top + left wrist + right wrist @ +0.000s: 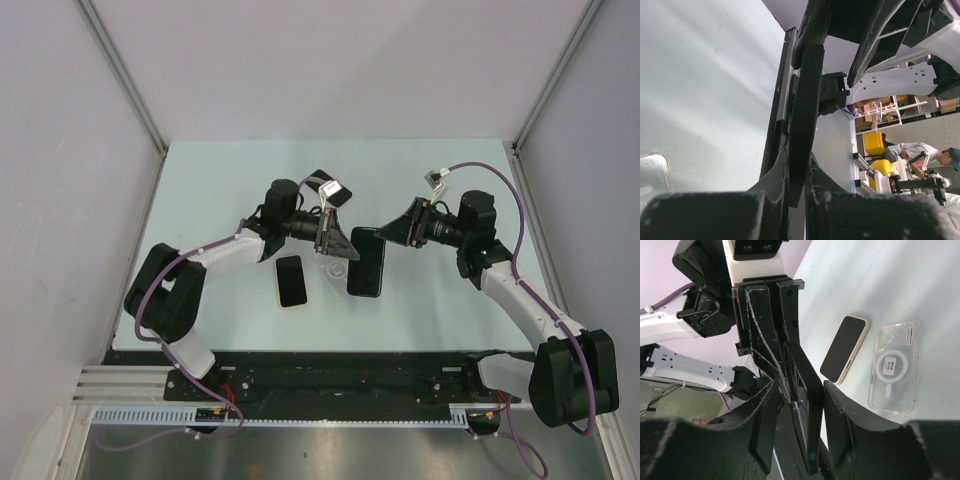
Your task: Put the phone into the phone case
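Two arms meet on one black slab (366, 262), held level mid-way over the desk (230, 190): left jaws pinch it; right jaws straddle it, part spread, grip unclear. The phone (845, 347) lies flat just beside the clear case (892, 367), neither touched. Seemingly a handover; next, one arm must release cleanly before the phone is fetched.

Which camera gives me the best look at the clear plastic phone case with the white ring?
The right wrist view: the clear plastic phone case lies flat and whole there, ring plain. The top view shows it faintly, partly behind the left pincer; the left wrist view catches only a corner.
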`<action>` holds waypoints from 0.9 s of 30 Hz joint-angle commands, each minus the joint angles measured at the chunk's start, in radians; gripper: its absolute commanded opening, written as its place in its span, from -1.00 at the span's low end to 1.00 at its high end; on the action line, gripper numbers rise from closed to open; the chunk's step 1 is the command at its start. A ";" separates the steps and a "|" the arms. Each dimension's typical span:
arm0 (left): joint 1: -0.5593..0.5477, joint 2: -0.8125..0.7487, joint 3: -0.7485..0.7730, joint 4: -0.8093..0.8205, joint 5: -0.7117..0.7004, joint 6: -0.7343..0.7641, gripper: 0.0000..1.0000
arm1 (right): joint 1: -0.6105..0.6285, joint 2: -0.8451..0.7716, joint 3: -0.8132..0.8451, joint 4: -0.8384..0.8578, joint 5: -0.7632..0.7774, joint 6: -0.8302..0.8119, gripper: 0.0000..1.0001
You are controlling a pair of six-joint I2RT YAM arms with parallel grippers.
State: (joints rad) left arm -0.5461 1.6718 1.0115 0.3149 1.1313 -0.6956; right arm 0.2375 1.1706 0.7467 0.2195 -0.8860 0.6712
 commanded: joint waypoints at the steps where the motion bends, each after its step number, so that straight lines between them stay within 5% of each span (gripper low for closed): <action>1: -0.003 -0.029 0.038 -0.091 -0.077 0.058 -1.00 | 0.026 -0.026 0.057 -0.023 -0.064 -0.018 -0.11; 4: -0.002 -0.035 0.044 -0.085 -0.079 0.045 -1.00 | 0.028 -0.023 0.057 -0.057 -0.050 -0.053 -0.39; 6: -0.003 -0.043 0.045 -0.083 -0.087 0.038 -0.99 | 0.029 -0.017 0.056 -0.078 -0.048 -0.068 -0.86; 8: -0.003 -0.047 0.047 -0.083 -0.096 0.028 -1.00 | 0.029 -0.012 0.057 -0.086 -0.050 -0.071 -0.92; 15: -0.003 -0.090 0.047 -0.054 -0.091 -0.010 -1.00 | 0.029 -0.012 0.056 -0.163 -0.085 -0.125 0.11; 23: -0.003 -0.106 0.045 -0.036 -0.091 -0.030 -1.00 | 0.034 -0.009 0.003 -0.181 -0.119 -0.134 0.19; 26: 0.000 -0.110 0.041 -0.042 -0.110 -0.031 -1.00 | 0.034 -0.017 -0.007 -0.186 -0.119 -0.139 0.02; 27: 0.000 -0.112 0.039 -0.046 -0.123 -0.031 -1.00 | 0.036 -0.023 -0.015 -0.183 -0.114 -0.139 -0.22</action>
State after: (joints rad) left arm -0.5533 1.6226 1.0119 0.2497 1.0309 -0.7250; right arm 0.2646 1.1706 0.7498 0.0338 -0.9565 0.5419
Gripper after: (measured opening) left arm 0.103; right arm 0.529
